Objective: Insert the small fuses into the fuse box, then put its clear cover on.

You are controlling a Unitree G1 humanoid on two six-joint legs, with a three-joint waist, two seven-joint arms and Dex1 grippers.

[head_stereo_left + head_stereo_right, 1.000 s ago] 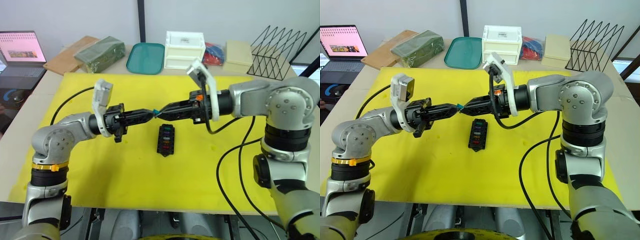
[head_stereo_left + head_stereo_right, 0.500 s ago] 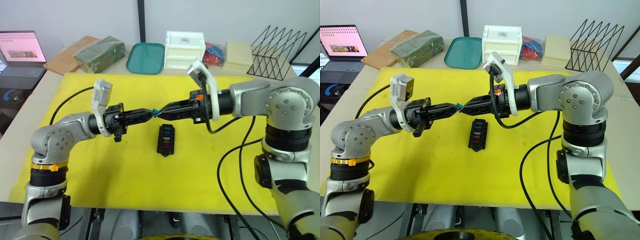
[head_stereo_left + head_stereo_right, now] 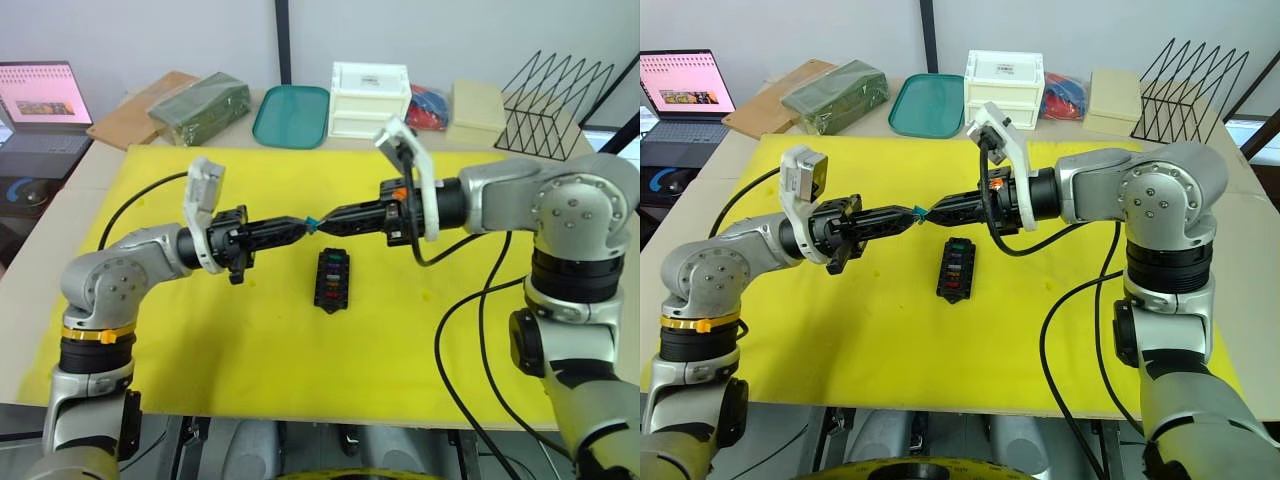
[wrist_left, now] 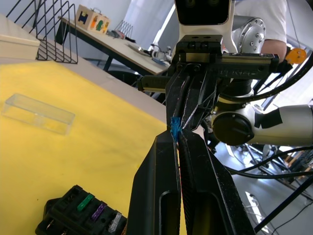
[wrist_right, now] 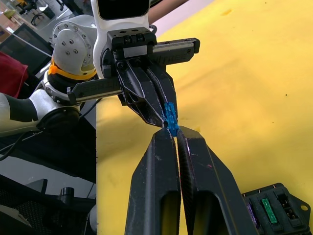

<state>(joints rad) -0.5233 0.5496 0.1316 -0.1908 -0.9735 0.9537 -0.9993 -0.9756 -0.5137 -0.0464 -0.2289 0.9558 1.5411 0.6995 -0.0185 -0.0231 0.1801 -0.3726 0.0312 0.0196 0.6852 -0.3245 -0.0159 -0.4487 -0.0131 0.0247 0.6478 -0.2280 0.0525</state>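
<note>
Teal fuse (image 3: 311,221) pinched between left hand (image 3: 298,226) and right hand (image 3: 326,222) tips, above fuse box (image 3: 331,280) (long axis front-to-back on the desk (image 3: 250,340)).

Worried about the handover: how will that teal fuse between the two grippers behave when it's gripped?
Probably stiff and almost weightless: the fuse is a tiny plastic blade. It may slip or twist easily, since the left gripper and right gripper each pinch it only at their very tips. Being flat, it would likely lie still rather than roll if dropped.
</note>
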